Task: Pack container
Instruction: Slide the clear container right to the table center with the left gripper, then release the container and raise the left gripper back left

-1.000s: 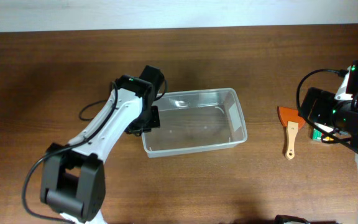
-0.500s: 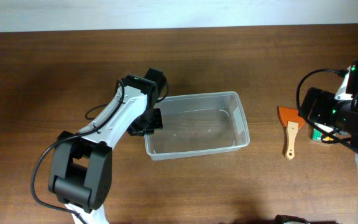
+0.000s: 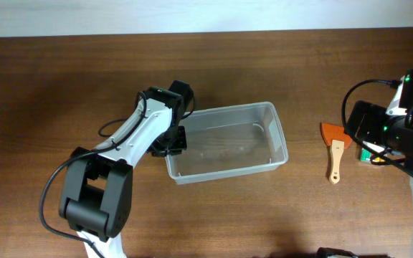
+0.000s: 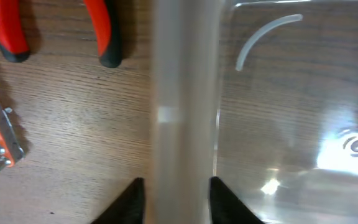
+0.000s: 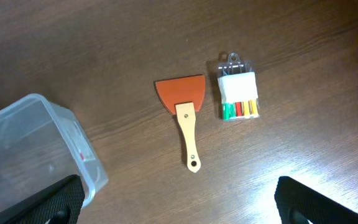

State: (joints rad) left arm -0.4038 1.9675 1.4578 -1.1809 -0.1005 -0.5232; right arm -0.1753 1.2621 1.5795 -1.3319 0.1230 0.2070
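End effector (image 4: 174, 202) releases the container (image 4: 185, 93) rim — red pliers (image 4: 101, 34) beside.

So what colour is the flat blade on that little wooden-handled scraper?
The scraper blade is orange, clearest in the right wrist view.

The container (image 3: 224, 147) is a clear plastic rectangular tub with rounded corners and a rim, standing upright with its open top up. It rests on the brown wooden table (image 3: 49, 86) near the middle, its long sides running across and slightly askew, the wood showing through its floor
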